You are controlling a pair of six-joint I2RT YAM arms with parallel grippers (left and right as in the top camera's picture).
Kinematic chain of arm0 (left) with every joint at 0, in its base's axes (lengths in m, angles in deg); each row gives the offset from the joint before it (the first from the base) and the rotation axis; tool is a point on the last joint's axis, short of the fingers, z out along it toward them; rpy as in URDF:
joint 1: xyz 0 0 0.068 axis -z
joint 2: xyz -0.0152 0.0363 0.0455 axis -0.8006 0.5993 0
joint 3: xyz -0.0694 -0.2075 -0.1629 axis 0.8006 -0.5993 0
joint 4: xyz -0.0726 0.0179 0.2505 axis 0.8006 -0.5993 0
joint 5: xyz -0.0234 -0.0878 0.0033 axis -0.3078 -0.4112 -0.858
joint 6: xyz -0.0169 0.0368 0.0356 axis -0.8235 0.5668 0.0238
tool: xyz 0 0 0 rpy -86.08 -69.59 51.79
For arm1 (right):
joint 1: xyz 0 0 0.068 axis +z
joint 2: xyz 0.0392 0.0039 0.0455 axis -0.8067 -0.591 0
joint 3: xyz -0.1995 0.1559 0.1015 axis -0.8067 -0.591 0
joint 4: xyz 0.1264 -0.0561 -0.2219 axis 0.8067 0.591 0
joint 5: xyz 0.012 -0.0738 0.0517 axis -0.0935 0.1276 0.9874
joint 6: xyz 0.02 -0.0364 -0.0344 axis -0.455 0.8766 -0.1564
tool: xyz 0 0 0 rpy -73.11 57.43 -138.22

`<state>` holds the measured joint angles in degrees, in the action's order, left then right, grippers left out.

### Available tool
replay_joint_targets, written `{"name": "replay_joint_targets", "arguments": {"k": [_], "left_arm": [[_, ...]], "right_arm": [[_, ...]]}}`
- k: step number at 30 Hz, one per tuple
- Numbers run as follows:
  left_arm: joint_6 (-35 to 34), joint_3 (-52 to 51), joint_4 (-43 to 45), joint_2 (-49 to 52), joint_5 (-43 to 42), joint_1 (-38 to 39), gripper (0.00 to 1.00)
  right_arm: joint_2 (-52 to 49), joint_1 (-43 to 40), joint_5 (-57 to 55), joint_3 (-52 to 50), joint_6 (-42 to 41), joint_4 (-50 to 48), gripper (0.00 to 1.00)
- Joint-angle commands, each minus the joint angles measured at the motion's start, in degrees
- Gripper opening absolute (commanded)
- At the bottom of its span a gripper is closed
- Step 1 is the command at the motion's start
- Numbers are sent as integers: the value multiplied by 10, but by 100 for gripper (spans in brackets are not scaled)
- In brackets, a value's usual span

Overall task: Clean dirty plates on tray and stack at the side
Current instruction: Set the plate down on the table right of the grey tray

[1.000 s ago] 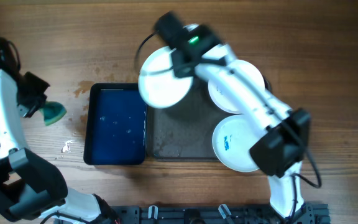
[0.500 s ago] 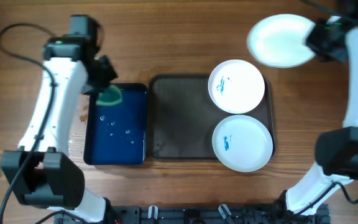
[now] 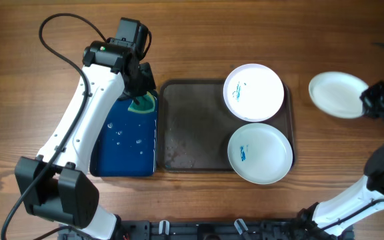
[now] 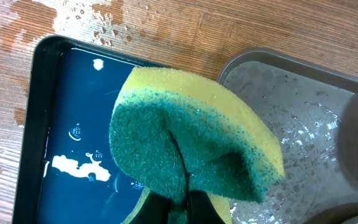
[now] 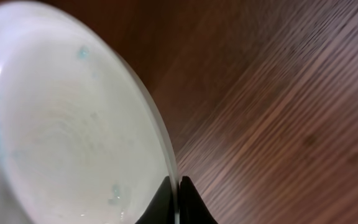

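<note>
Two white plates with blue smears lie on the right half of the dark brown-grey tray (image 3: 192,133): one at the far right corner (image 3: 254,92), one at the near right corner (image 3: 260,153). My right gripper (image 3: 369,101) is shut on the rim of a third white plate (image 3: 337,94) and holds it over the table to the right of the tray; in the right wrist view the plate (image 5: 61,124) fills the left side. My left gripper (image 3: 139,93) is shut on a green and yellow sponge (image 4: 191,137) over the border between the blue tray and the brown tray.
A smaller dark blue tray (image 3: 122,143) with water in it sits left of the brown tray, touching it. Water drops wet the wood at its far left corner (image 4: 86,18). Bare wood lies right of the brown tray.
My right gripper carried the plate from above the tray's far left out to the right of the tray and lower. My left gripper brought the sponge from the far left to the blue tray's far right corner.
</note>
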<state>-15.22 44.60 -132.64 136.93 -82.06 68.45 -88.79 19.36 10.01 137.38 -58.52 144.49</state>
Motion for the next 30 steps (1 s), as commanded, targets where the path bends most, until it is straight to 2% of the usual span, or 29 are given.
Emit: {"name": "replay_joint_targets", "arguments": {"k": [1, 3, 4, 5, 6, 9, 16, 20, 25, 30], "left_arm": [[10, 10, 0, -2, 12, 0, 4], [12, 10, -1, -2, 12, 0, 4], [12, 10, -2, -2, 12, 0, 4], [14, 10, -2, -2, 12, 0, 4], [14, 10, -3, -2, 12, 0, 4], [14, 10, -4, -2, 12, 0, 4], [16, 10, 0, -2, 12, 0, 4], [16, 10, 1, -1, 12, 0, 4], [16, 10, 1, -1, 12, 0, 4], [16, 10, -1, -1, 12, 0, 4]], "right_arm": [[2, -12, 37, -45, -2, -29, 4], [2, -13, 37, -56, 2, -35, 7], [2, -13, 37, -56, 2, -34, 20], [2, -13, 37, -56, 2, -33, 37], [2, -13, 39, -56, 2, -31, 44], [2, -13, 42, -53, 5, -28, 45], [13, 8, 134, 38, 102, 38, 44], [50, 80, 167, 105, 167, 78, 45], [65, 204, 172, 104, 201, 98, 65], [34, 283, 170, 60, 179, 63, 62]]}}
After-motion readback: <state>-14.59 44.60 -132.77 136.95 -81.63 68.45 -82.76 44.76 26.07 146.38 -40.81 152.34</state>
